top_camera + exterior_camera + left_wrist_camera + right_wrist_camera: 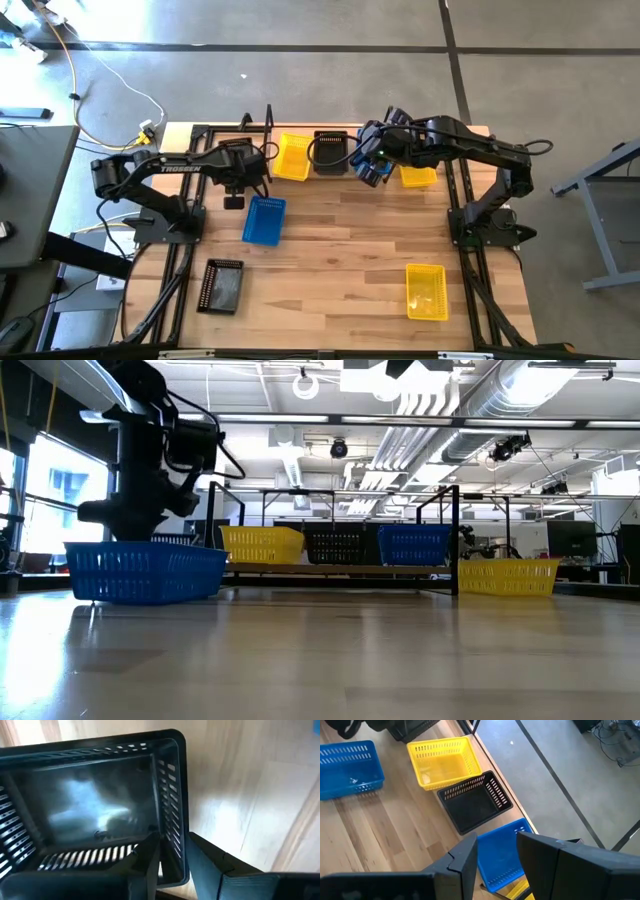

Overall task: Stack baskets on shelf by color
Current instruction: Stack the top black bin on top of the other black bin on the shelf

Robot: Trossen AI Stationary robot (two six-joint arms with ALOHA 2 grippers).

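- The desk (340, 250) is a light wooden slatted top with dark frames for the arms at both sides; it stands on a grey concrete floor (300, 70) with dark seams, and cables lie on the floor at the far left.
- In the low view the room behind the desk is a large hall with ceiling ducts (470, 400), lamps and windows at the left.
- The shelf (340, 570) runs along the far edge of the desk. On it stand side by side a yellow basket (292, 156), a black basket (331, 152) and a blue basket (505, 852).
- The right end effector (496, 851) hangs directly over the blue basket on the shelf. Its fingers stand apart, well above the basket, with nothing between them.
- Another yellow basket (418, 176) sits just to the right of the right end effector, near the shelf end.
- The left end effector (172, 855) is near the left part of the shelf. Its fingers are nearly together on the wall of a dark basket (90, 805), one finger inside and one outside.
- A second blue basket (264, 220) lies on the desk just in front of the left arm.
- A black basket (222, 285) lies near the front left corner, and a yellow basket (426, 291) near the front right, both well apart from the arms.
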